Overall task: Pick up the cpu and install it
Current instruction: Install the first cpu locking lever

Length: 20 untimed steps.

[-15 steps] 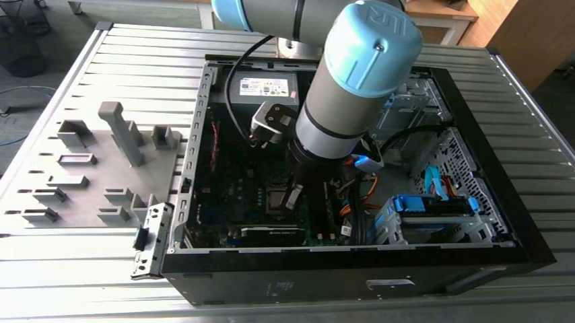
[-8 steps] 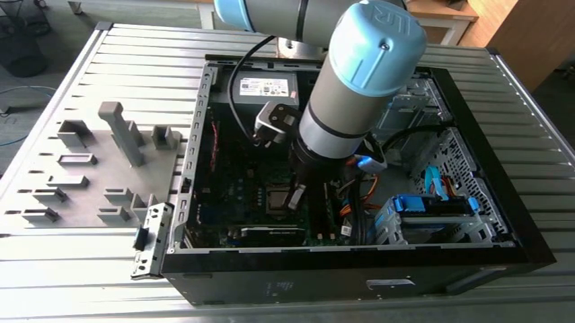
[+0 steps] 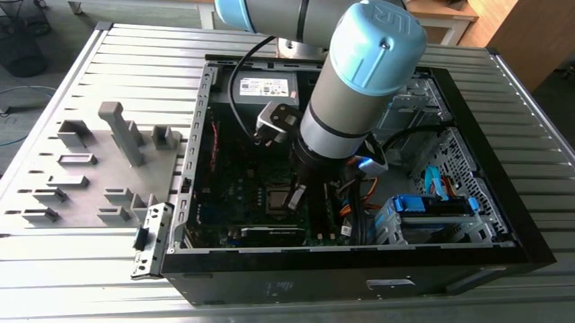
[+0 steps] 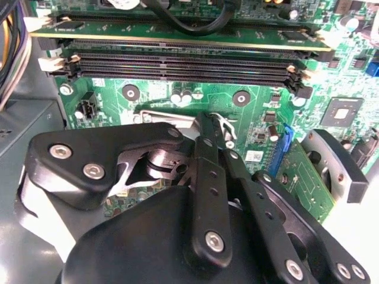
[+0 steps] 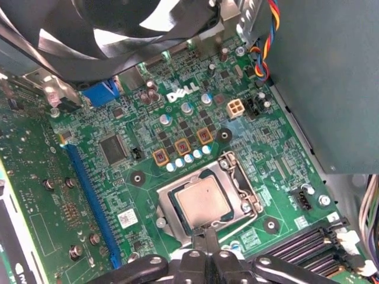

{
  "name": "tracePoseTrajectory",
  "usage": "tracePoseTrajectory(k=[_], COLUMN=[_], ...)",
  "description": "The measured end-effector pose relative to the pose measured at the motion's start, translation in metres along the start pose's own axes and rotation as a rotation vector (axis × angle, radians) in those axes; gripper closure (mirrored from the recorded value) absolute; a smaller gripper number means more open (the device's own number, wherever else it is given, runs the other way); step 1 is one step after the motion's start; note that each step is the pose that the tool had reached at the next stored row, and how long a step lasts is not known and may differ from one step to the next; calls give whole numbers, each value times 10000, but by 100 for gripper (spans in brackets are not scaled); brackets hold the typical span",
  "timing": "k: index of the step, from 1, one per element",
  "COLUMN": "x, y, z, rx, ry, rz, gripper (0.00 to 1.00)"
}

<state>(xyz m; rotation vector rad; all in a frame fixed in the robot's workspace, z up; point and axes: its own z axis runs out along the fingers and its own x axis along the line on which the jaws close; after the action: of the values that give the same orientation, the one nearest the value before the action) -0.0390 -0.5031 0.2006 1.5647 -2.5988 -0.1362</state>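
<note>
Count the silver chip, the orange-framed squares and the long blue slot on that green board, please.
silver chip: 1
orange-framed squares: 3
long blue slot: 1
Total: 5

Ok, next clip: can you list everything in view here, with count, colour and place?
computer case: one, black, lying open on the slatted metal table
motherboard: one, green, on the floor of the case
cpu: one, silvery-grey, lying in the socket, inside its metal frame
memory slots: several, black, in a row along the board's edge
fan: one, black, above the board
drive cage clips: blue, at the exterior view's right inside the case
holder blocks: several, grey, on the table at the exterior view's left
arm: one, grey with light blue caps, reaching down into the case
end effector: one, black, fingertips together at the socket's edge, beside the cpu
</note>
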Motion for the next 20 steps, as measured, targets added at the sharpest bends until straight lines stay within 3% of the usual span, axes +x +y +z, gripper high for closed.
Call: tracePoseTrajectory(k=[11, 20], x=[-20, -23], y=[-40, -51], z=[35, 112], rx=[35, 57], ry=[52, 97], rz=[198, 203], gripper=[89, 89])
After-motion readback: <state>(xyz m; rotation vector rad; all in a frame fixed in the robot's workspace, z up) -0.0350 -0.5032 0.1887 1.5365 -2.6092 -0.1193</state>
